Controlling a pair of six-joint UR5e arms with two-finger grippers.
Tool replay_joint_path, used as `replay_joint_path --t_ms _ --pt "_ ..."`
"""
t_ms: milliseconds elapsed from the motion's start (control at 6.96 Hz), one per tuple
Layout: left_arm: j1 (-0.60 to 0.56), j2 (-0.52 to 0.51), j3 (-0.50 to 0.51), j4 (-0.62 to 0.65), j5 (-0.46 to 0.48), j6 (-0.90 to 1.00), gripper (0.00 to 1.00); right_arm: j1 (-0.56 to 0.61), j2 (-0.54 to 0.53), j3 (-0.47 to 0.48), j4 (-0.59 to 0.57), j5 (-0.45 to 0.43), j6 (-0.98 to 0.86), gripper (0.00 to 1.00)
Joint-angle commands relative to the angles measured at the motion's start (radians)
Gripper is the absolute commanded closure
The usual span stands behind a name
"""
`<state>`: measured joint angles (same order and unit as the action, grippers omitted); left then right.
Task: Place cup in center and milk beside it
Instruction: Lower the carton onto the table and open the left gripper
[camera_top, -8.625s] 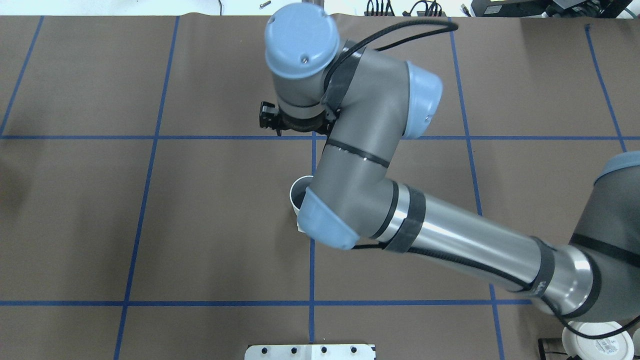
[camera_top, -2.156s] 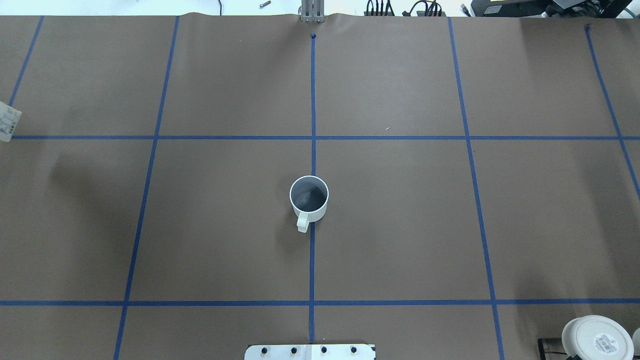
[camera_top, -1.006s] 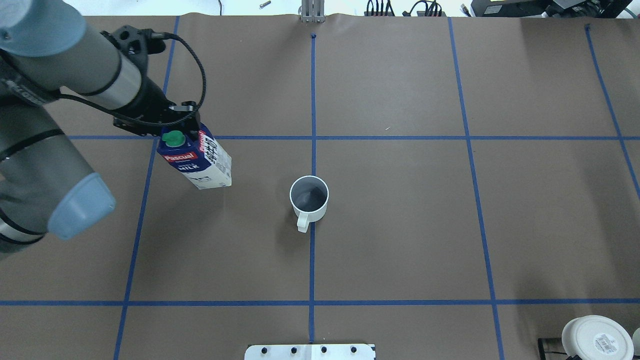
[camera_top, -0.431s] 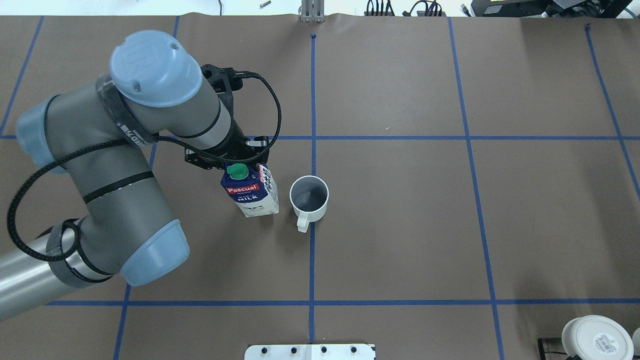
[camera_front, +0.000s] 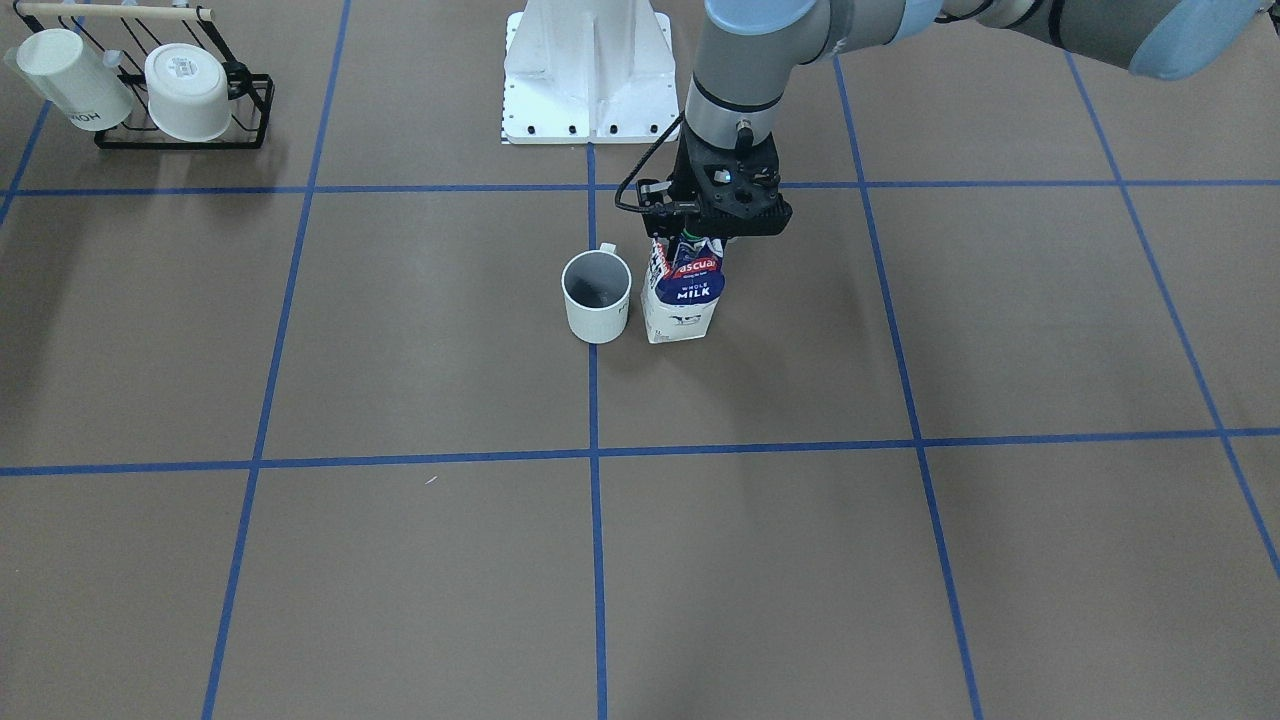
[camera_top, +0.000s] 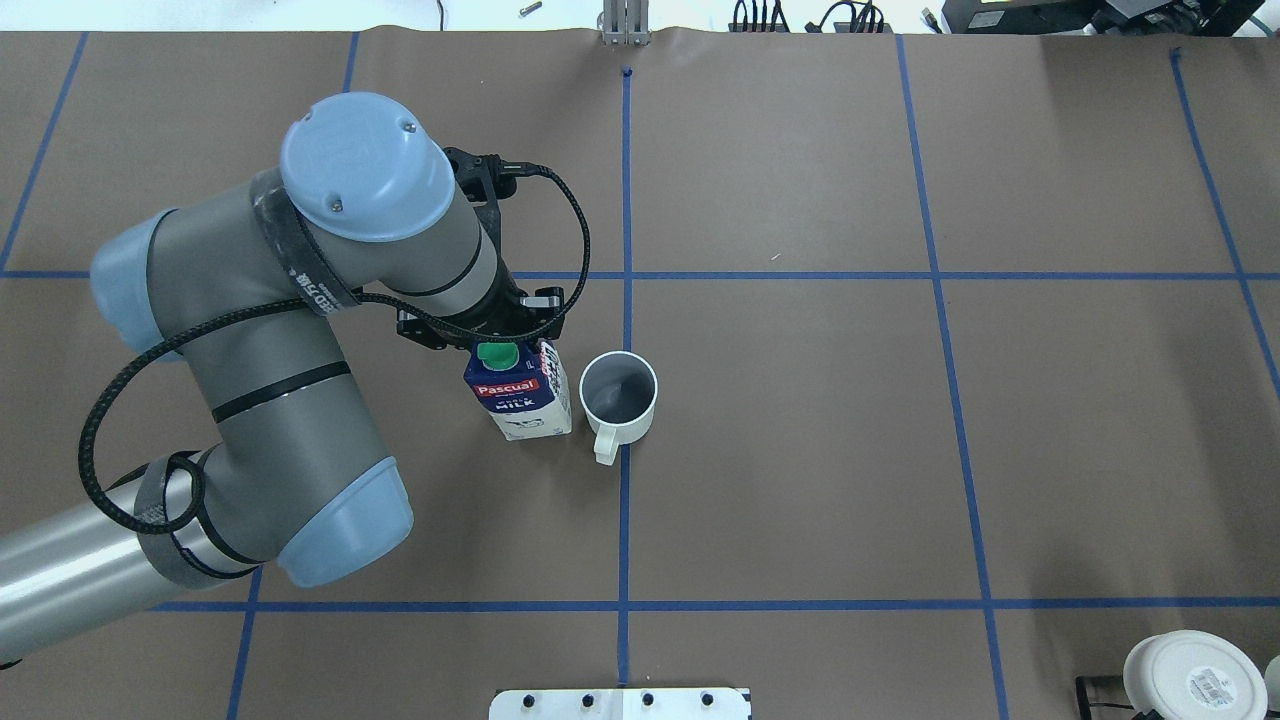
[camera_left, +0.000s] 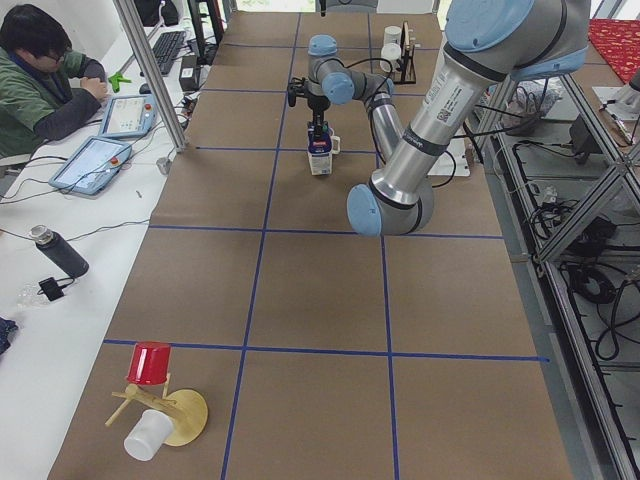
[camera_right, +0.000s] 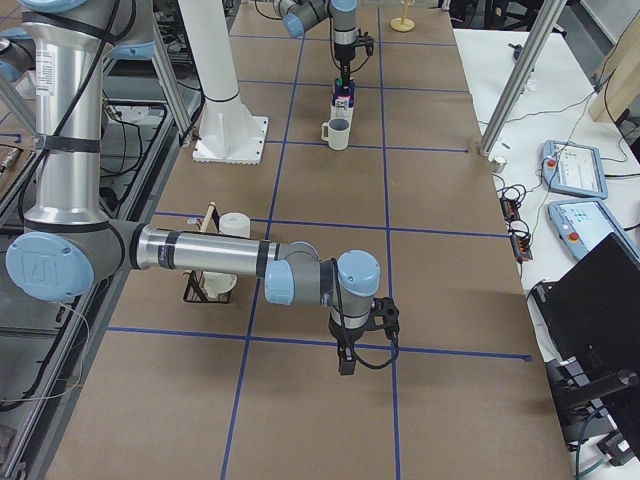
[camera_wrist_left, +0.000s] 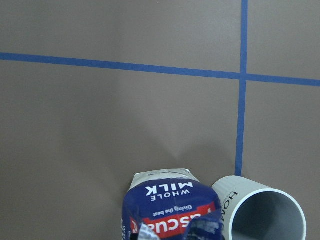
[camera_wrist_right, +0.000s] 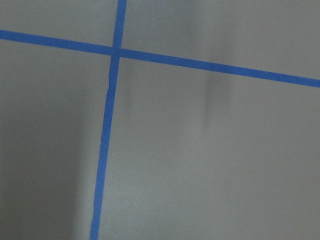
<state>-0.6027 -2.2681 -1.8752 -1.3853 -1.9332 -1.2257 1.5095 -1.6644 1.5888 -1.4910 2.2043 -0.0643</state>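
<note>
The white cup (camera_top: 618, 392) stands upright on the centre blue line, dark grey inside, handle toward the robot; it also shows in the front view (camera_front: 597, 297) and the left wrist view (camera_wrist_left: 267, 212). The milk carton (camera_top: 520, 395), navy top with a green cap, is upright just left of the cup with a small gap; in the front view (camera_front: 685, 295) its base is at or just above the table. My left gripper (camera_top: 497, 335) is half open and opening at the carton's top ridge (camera_front: 700, 240). My right gripper (camera_right: 347, 362) shows only in the right side view and at the top edge of the left side view, low over the table far from both; I cannot tell its state.
A black wire rack with white cups (camera_front: 150, 85) stands at the robot's right near corner, also in the overhead view (camera_top: 1190, 675). The white base plate (camera_front: 590, 70) is at the robot's edge. A wooden stand with a red cup (camera_left: 155, 400) is at the left end.
The right arm left the cup and withdrew out of the overhead view. My left arm came in from the left carrying the milk and moved it right until it is beside the cup.
</note>
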Motion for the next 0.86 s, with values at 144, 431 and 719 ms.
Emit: replay_joint_path --t_ms 144,431,719 --pt "-0.006 0.004 -0.01 0.002 0.002 0.005 0.02 0.001 0.003 -0.003 0.0 0.002 0.001 0.0" --pt "-0.031 0.004 -0.048 0.003 -0.003 0.008 0.02 0.0 0.005 -0.003 0.0 0.002 0.001 0.0" --pt "-0.081 0.013 -0.099 0.003 -0.007 0.014 0.02 0.0 0.006 -0.003 0.0 0.002 0.0 0.0"
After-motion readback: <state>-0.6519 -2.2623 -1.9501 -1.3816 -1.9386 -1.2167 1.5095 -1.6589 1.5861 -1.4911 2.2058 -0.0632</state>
